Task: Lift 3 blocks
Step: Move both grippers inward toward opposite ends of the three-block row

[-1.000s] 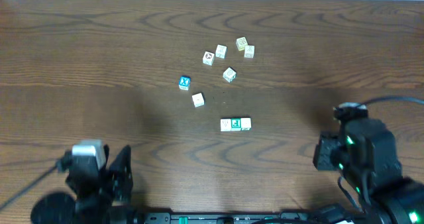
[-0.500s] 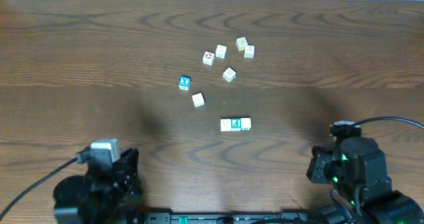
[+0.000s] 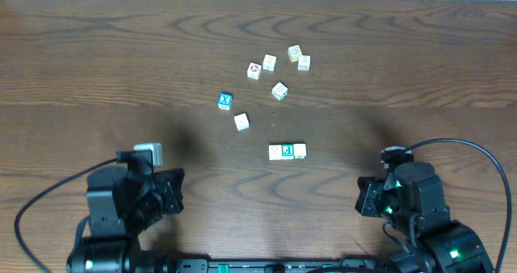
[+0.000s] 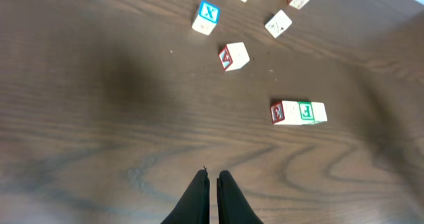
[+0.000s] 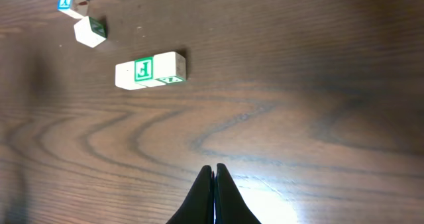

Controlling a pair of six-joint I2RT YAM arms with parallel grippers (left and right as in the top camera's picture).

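Blocks [image 3: 287, 151] for lifting: three cubes lie in one straight row on the worktop [image 3: 97, 55], side faces touching. The row sits roughly midway between my two hands and further out than both.

Row order, from my left: plain cream block [image 3: 275, 152], green-faced block [image 3: 287, 151], cream block with a green mark [image 3: 300, 150]. The green mark is on the side face seen by the right wrist camera. The plain cream block shows a red-marked side face to the left wrist camera.

Left hand [image 4: 212, 176]: closed to a thin slit. I hold nothing in it. Its tips are over bare worktop, well short of the row, which lies ahead and to its right.

Right hand [image 5: 213, 169]: fully closed, fingers pressed together. I hold nothing in it. Its tips are over bare worktop, and the row lies ahead and to its left.

Other cubes, all apart from the row:
- A blue cube [image 3: 225, 101] with a white letter.
- A lone cream cube [image 3: 241, 122] between the blue one and the row.
- A loose group of five cream cubes [image 3: 279, 90] further out, with marks too small to read from above.
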